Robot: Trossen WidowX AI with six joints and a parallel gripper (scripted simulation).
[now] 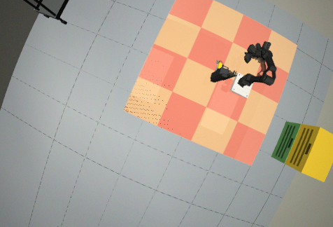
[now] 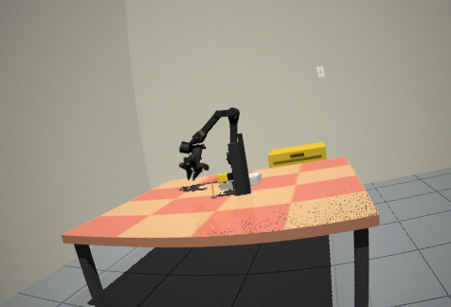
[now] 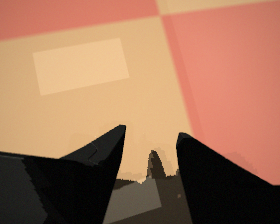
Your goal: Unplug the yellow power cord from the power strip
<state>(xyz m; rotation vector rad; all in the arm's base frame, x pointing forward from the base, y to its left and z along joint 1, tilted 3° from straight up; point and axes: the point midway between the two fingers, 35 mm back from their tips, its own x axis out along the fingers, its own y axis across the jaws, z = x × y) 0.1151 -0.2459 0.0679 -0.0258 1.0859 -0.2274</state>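
The yellow plug (image 1: 220, 65) (image 2: 223, 177) is small and sits beside a tall black slab (image 1: 220, 75) (image 2: 242, 167), which seems to be the power strip. Whether the plug is seated in it cannot be told. A thin orange-yellow cord (image 2: 213, 189) runs down from the plug to the table top. My gripper (image 2: 191, 179) (image 3: 151, 135) is partly open, pointing down, with nothing between its fingers. In the exterior view it hangs above the table, left of the plug and apart from it. The wrist view shows neither plug nor strip.
The arm's white base plate (image 1: 240, 89) lies beside the black slab. The arm bends up and over, away from the slab. The checkered table top (image 1: 182, 116) (image 2: 156, 224) lies below. A yellow cabinet (image 1: 320, 155) (image 2: 297, 153) and a green one (image 1: 287, 141) stand off the table.
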